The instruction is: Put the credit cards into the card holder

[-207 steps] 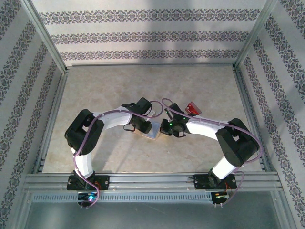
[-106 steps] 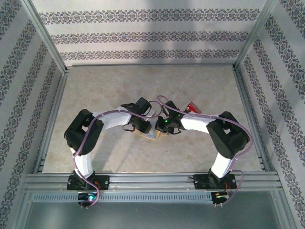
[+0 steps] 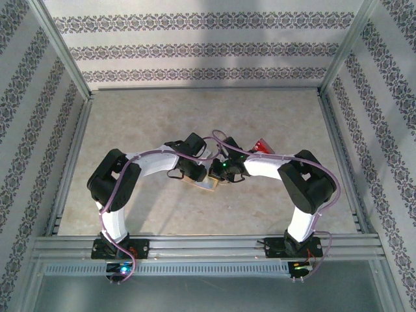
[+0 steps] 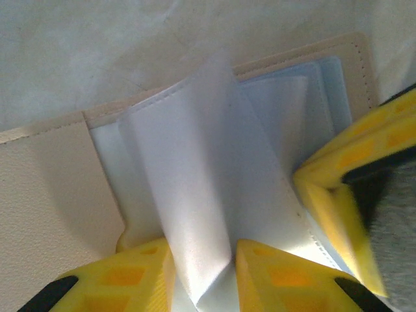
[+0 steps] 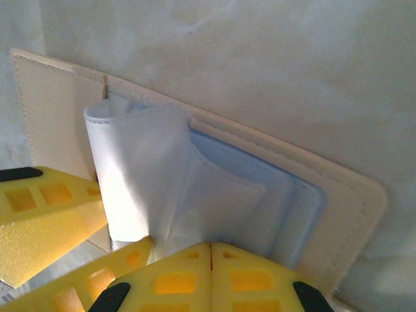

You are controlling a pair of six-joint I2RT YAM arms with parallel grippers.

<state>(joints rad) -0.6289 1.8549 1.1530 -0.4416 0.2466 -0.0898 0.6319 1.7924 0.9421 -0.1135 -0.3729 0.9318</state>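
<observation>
Left tool [image 4: 201, 260] is part open over the opened card holder [image 4: 52, 182], around one white inner pocket [image 4: 188, 162], right tool [image 5: 211, 257] fully closed and empty beside it, red credit card [image 3: 262, 145] on the desk [image 3: 162, 110] behind the right tool, so I judge nothing loaded yet.

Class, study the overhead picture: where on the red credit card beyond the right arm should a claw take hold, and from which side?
Likely the far, right-hand edge of the credit card, a claw coming from the far side. The card looks thin and lies low on the table; its near part is hidden behind the right arm, so only that edge looks free.
</observation>
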